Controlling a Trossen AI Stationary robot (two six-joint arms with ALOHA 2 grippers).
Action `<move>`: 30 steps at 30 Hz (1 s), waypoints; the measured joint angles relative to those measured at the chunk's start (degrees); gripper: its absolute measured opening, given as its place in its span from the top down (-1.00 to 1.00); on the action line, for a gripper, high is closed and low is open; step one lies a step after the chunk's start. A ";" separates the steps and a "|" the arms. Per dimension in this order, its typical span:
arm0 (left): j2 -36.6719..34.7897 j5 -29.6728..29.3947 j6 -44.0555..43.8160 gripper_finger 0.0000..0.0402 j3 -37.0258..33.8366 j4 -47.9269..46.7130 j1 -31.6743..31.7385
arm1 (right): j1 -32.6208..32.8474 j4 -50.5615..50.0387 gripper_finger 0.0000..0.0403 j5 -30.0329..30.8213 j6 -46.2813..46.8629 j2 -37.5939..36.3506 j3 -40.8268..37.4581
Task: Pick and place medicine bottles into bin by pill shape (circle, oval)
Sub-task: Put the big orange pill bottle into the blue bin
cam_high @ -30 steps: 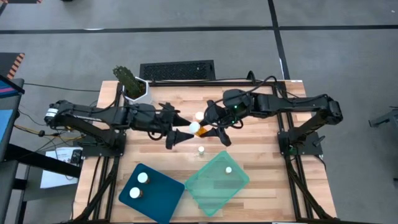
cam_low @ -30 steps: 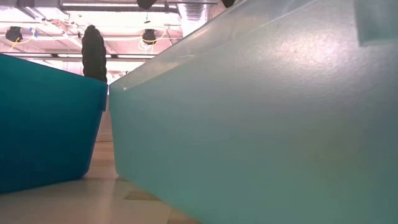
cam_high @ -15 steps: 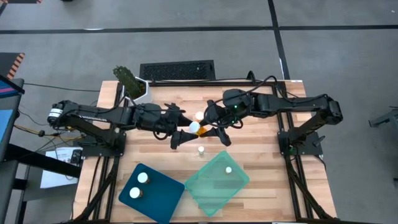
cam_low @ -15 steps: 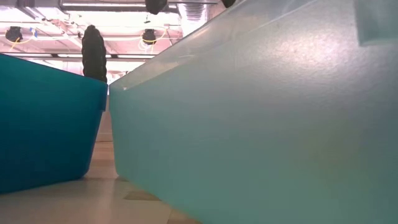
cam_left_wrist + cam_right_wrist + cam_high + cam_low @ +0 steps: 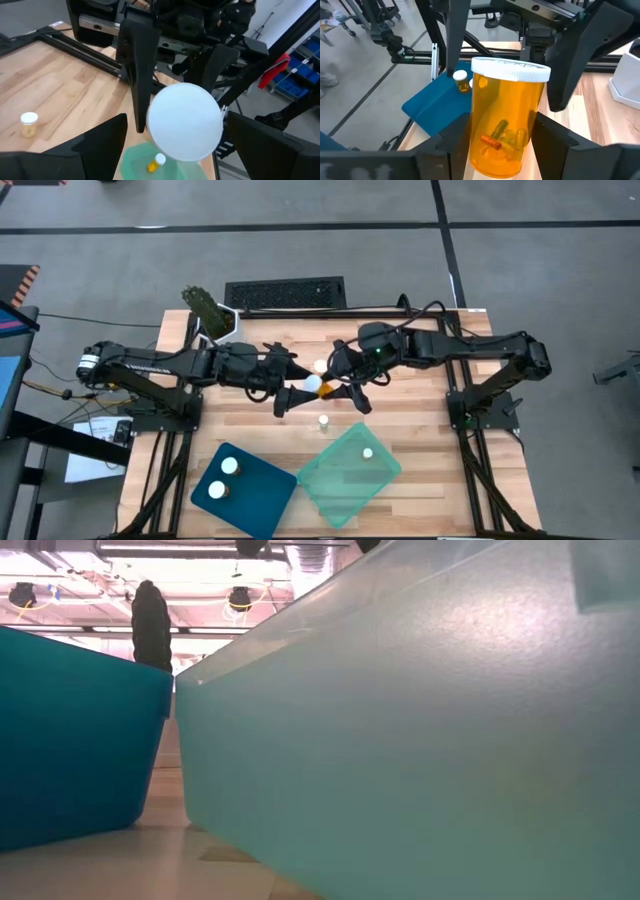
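capsules show inside the bottle (image 5: 505,125) only from the right wrist.

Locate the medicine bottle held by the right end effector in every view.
High view: medicine bottle at table centre, between both arms.
Low view: not in it; the bins block it.
Left wrist view: its white cap fills the centre.
Right wrist view: centre, amber body.
Shared landmark: dark teal bin.

Overhead view, low table-level view, two wrist close-ups

Amber bottle (image 5: 506,125), white cap; dark-blue bin (image 5: 250,498); pale-green bin (image 5: 335,490).
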 joint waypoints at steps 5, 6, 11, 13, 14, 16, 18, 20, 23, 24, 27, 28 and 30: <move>0.93 -0.17 0.04 -0.67 0.05 0.15 0.00 | -0.04 -0.16 0.03 0.02 -0.04 0.00 0.00; 1.37 -0.13 0.21 -0.67 0.04 0.53 0.00 | -0.01 -0.15 0.03 0.02 -0.04 0.00 0.00; 2.93 0.08 0.79 -0.62 0.07 1.96 0.09 | -0.01 -0.65 0.02 0.00 -0.02 0.00 0.00; 2.73 0.03 0.77 -0.60 0.09 2.27 0.09 | -0.01 -0.99 0.03 0.02 0.00 0.01 0.00; 2.63 0.03 0.76 -0.59 0.09 2.22 0.11 | -0.01 -0.99 0.03 0.02 -0.02 0.00 0.00; 2.39 0.01 0.76 -0.58 0.09 2.15 0.12 | -0.01 -0.98 0.03 0.01 -0.03 0.01 0.00; 2.23 -0.01 0.77 -0.57 0.24 2.25 0.13 | -0.02 -1.09 0.02 0.01 -0.03 0.00 0.00; 2.28 -0.05 1.33 -0.54 0.58 2.09 0.13 | -0.01 -1.21 0.02 0.00 0.04 0.00 0.00; 2.64 -0.50 1.68 -0.50 1.20 2.20 0.14 | -0.01 -1.75 0.02 0.00 0.02 0.00 0.00; 2.64 -0.49 1.68 -0.48 1.20 2.11 0.19 | 0.06 -1.81 0.03 0.00 0.04 0.00 0.00; 2.64 -0.19 1.66 -0.44 1.25 1.05 0.20 | 0.16 -1.44 0.03 0.02 0.05 0.00 0.00; 2.64 0.03 1.58 -0.43 1.25 0.14 0.21 | 0.13 -1.29 0.03 0.01 0.07 0.00 0.00; 2.69 0.08 1.46 -0.41 1.25 -0.58 0.22 | 0.01 -1.21 0.02 0.02 0.09 0.00 0.00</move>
